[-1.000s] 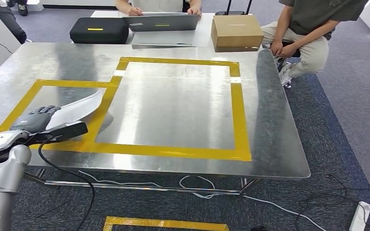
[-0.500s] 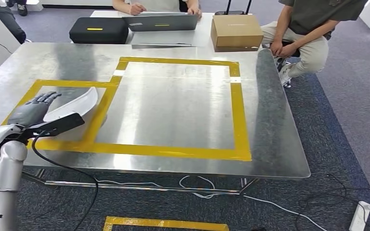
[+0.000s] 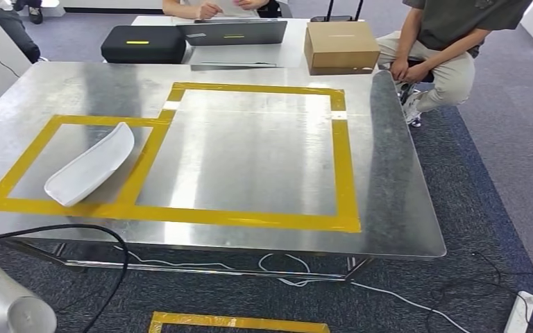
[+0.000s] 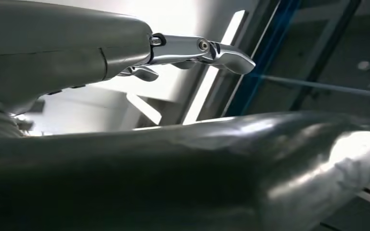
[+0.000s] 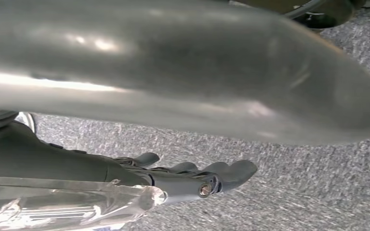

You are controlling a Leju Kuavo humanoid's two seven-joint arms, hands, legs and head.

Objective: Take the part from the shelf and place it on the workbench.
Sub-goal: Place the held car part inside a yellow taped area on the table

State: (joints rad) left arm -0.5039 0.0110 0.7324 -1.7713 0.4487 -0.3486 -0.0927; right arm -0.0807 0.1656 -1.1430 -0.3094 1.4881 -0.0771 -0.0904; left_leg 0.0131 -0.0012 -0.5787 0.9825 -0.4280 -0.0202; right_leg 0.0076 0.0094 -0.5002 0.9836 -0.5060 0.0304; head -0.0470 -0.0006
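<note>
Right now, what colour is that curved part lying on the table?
White, seen best in the head view: the curved part.

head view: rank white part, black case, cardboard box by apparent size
1. white part, largest
2. black case
3. cardboard box
Case and box look close in size; both sit farther from the camera, so real sizes stay unsure.

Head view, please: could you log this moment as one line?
part: white part on workbench, small taped square | left hand: holds nothing | right hand: holds nothing
</note>
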